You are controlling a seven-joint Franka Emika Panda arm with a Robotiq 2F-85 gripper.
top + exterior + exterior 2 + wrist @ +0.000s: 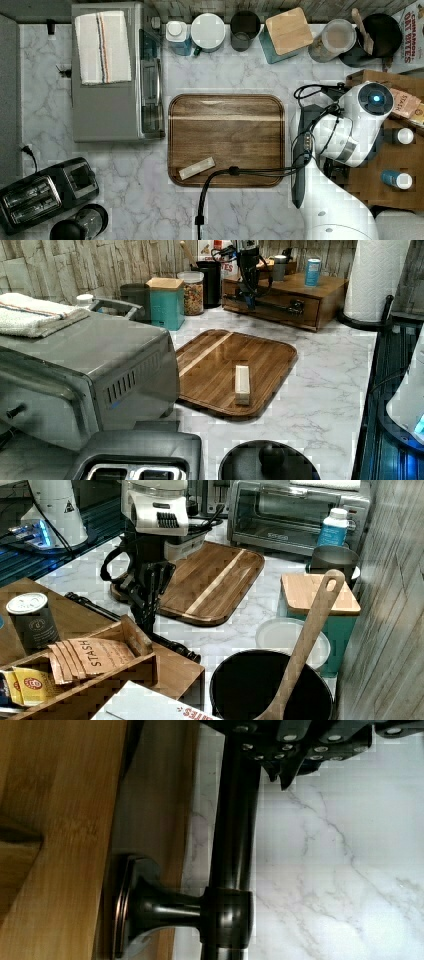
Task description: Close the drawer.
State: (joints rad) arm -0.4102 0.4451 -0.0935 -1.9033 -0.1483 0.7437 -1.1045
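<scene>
Drawer point(272, 307) front and my hand point(248, 299) at its dark bar handle point(280, 304).

Drawer sits in the low wooden cabinet point(327, 290) on the marble surface point(320, 385), at the top view's right edge and behind the wooden tray point(235, 367) in the left view. I see its front nearly flush with the cabinet face in the left view. My hand hangs down right at the handle; I cannot tell whether its fingers are apart or pressed together. A pale block point(242, 384) lies on the tray.
</scene>
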